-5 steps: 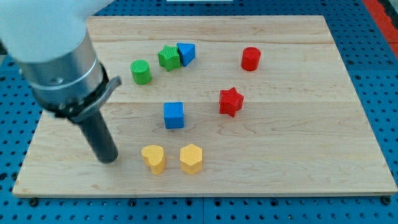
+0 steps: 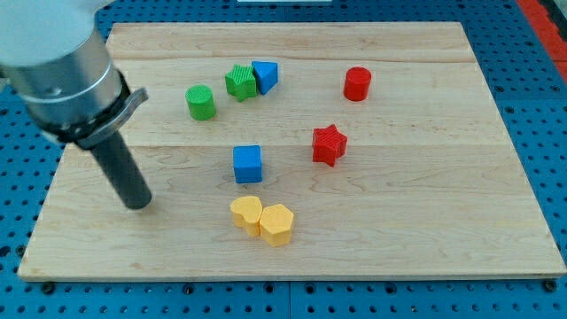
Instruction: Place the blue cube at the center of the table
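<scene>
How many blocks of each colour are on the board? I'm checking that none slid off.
Blue: 2, the cube and a block near the view's top.
Green: 2, and.
Red: 2, cylinder and star.
Yellow: 2, and, touching.
Total: 8

Beneath my work area: one pale wooden board (image 2: 425,239) of joined planks, grain running left to right, evenly lit. Surrounding it on all sides: one blue perforated metal base (image 2: 532,106) with regular rows of small holes; a red strip (image 2: 551,11) shows at the view's top right corner.
</scene>
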Controlling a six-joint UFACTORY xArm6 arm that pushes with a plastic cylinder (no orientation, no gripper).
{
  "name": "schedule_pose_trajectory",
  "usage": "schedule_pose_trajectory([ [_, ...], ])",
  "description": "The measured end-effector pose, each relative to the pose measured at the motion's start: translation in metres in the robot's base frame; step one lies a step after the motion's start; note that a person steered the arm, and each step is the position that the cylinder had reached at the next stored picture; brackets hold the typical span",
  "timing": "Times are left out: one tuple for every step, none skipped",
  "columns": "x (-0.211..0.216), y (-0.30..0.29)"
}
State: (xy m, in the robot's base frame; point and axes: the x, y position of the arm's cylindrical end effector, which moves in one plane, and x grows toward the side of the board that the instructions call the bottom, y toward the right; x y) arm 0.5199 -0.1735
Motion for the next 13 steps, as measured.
schedule_pose_trajectory([
  [-0.003,0.000],
  [-0.001,0.002],
  [0.009,0.018],
  [0.013,0.027],
  [0.013,0.027],
  [0.006,0.043],
  [-0.020,0.100],
  [-0.024,0.113],
  [-0.024,0.113],
  [-0.024,0.115],
  [-0.024,0.123],
  [-0.024,0.133],
  [-0.024,0.139],
])
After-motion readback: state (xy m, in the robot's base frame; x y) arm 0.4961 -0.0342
